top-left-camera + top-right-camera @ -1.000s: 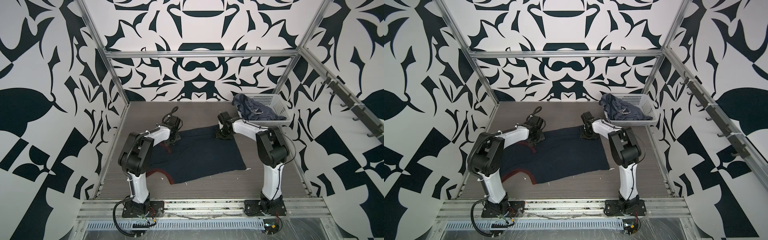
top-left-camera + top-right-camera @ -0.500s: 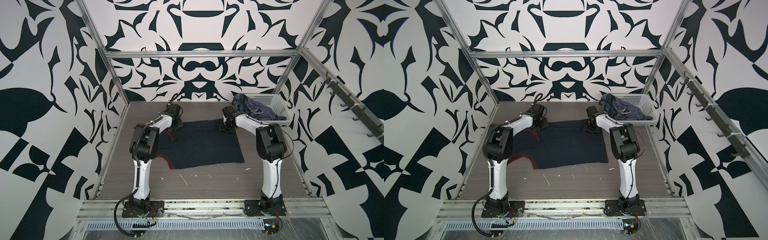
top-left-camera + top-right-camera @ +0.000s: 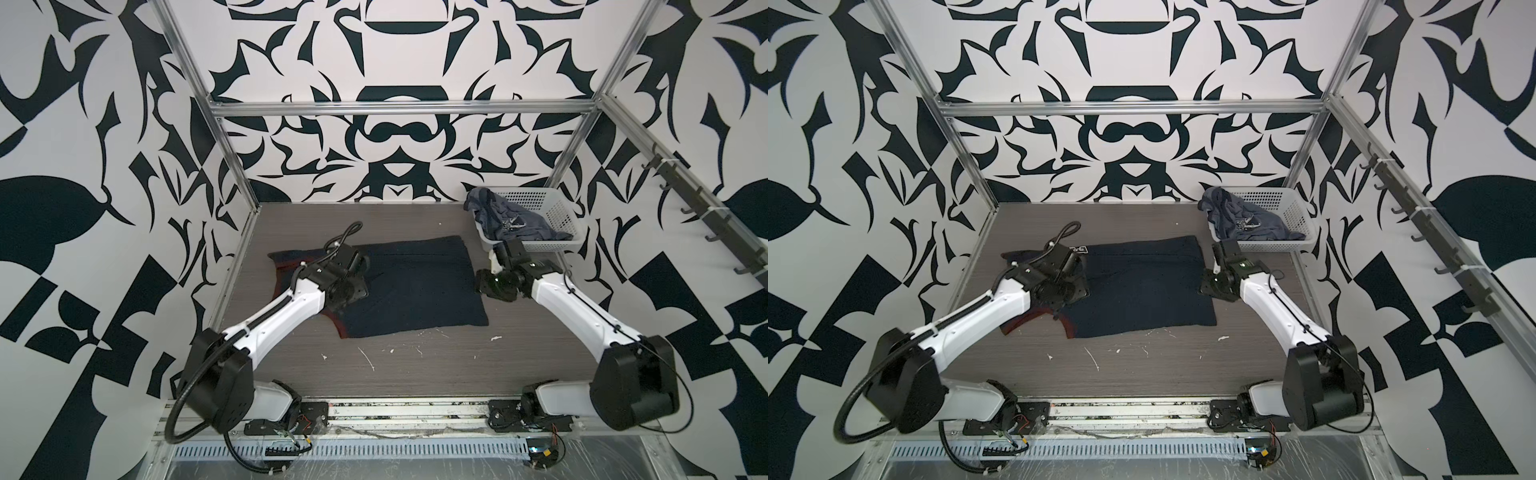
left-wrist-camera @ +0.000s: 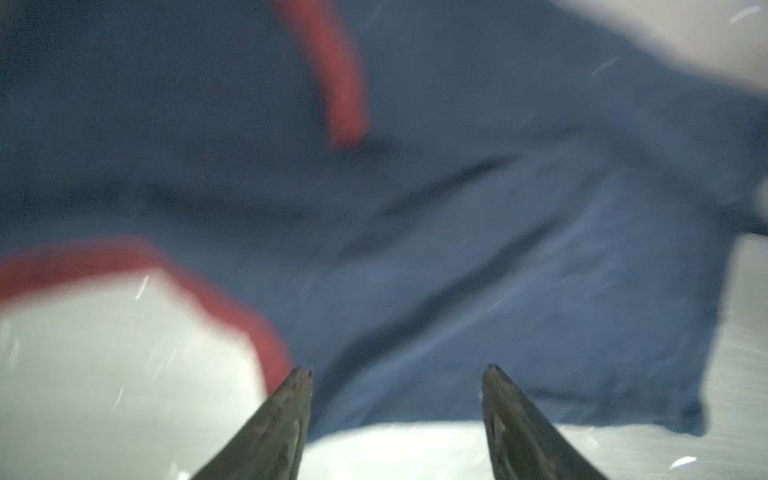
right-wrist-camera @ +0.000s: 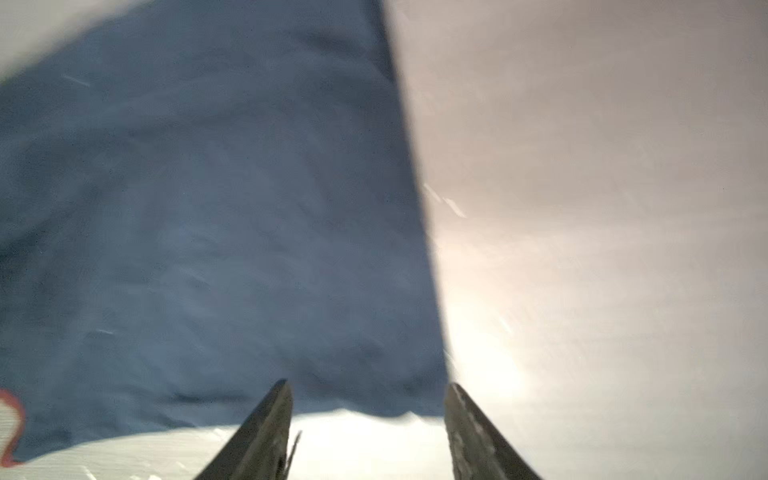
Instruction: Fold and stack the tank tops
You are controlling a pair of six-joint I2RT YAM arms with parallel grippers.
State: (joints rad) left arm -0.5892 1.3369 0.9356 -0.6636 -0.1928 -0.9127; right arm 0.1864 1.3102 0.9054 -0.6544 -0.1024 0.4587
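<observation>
The dark navy tank top (image 3: 415,286) (image 3: 1142,286) with dark-red trim lies flat in the middle of the table in both top views. My left gripper (image 3: 363,266) (image 4: 397,374) hovers over its left, armhole end, open with nothing between the fingers. The red trim (image 4: 232,307) shows just beyond them. My right gripper (image 3: 481,282) (image 5: 368,386) is open and empty beside the top's right edge; the cloth edge (image 5: 415,208) runs ahead of it. The slate-blue tank top (image 3: 511,220) (image 3: 1246,220) lies crumpled in the white basket (image 3: 552,208).
The basket (image 3: 1291,203) stands at the back right corner, just behind the right wrist. White flecks (image 3: 368,359) dot the wooden table in front of the navy top. A rail of hooks (image 3: 706,216) runs along the right wall. Aluminium posts frame the cell.
Both grippers held the navy top's far edge and drew it slightly towards the back. Now they have let go and pulled back, and the left jaws stand wider.
</observation>
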